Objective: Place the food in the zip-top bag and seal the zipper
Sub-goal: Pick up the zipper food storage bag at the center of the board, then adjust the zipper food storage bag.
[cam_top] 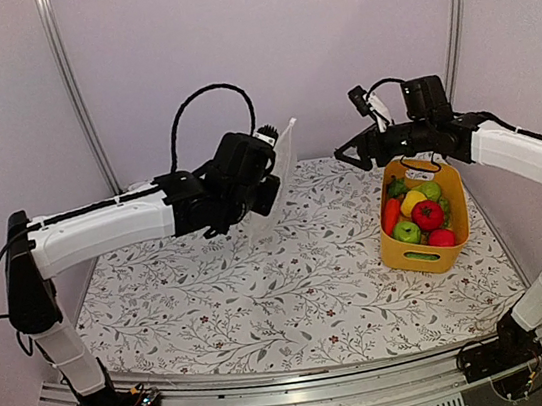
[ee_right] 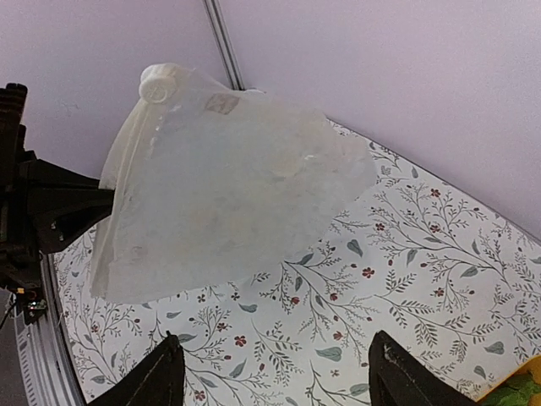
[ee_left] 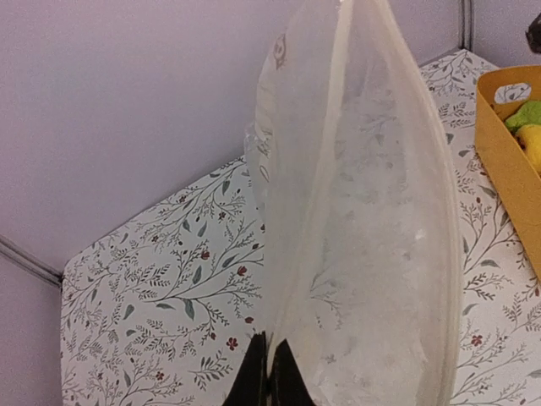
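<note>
The zip-top bag point(cam_top: 284, 166) hangs in the air above the back middle of the table, and my left gripper point(cam_top: 271, 185) is shut on its edge. In the left wrist view the black fingertips point(ee_left: 254, 372) pinch the clear bag point(ee_left: 372, 237) at its lower edge. The bag point(ee_right: 228, 194) is empty, with a white zipper piece point(ee_right: 157, 83) at its top corner. My right gripper point(cam_top: 345, 157) hovers open to the bag's right, its jaws point(ee_right: 275, 355) wide apart with nothing between them. The food point(cam_top: 422, 212), apples, red fruits, a lemon and a carrot, lies in the yellow bin point(cam_top: 418, 260).
The yellow bin point(ee_left: 507, 169) stands at the table's right side, below my right arm. The floral tablecloth point(cam_top: 264, 295) covers the table. White walls and metal posts point(cam_top: 73, 89) close the back and sides.
</note>
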